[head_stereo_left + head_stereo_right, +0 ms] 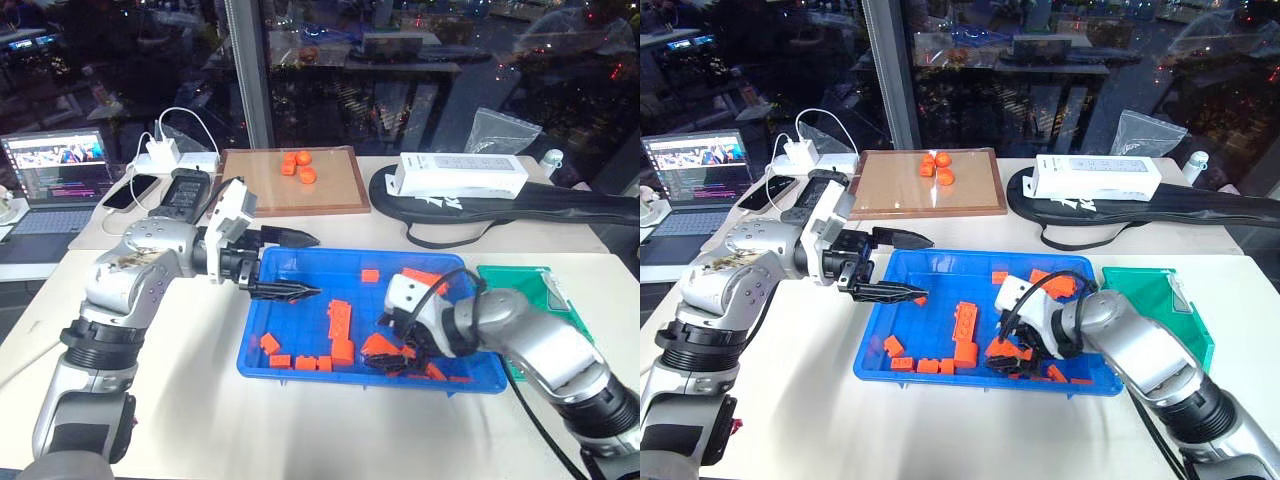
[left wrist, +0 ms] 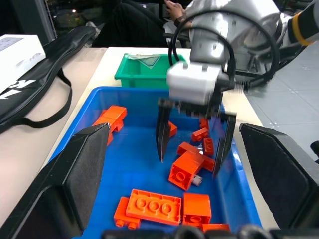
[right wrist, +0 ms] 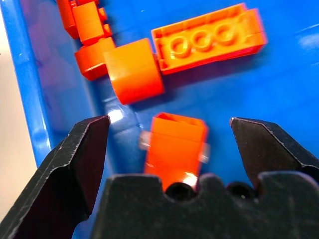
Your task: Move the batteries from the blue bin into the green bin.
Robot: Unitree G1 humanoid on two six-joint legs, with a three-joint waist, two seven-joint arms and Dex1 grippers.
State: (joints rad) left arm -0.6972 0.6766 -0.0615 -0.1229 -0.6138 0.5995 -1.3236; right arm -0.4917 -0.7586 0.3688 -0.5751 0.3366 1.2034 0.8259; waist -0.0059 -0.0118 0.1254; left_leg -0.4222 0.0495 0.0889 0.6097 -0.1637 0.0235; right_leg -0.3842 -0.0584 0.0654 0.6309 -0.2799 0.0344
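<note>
While a glossy blue bin [image 1: 300, 262] is lying flat on the white table [image 1: 200, 420], a smaller, deeper green bin [image 1: 520, 285] is sitting just beside its right end. Studded orange plastic blocks [image 1: 340, 320] are lying scattered over the blue floor. Spread wide, the right gripper [image 2: 192, 149] is pointing down among the blocks at the right end, its tapered black fingers straddling one block; a slim silvery battery [image 3: 144, 140] is peeking out beneath it. Likewise parted, the left gripper [image 1: 300, 265] is hovering over the bin's left rim.
</note>
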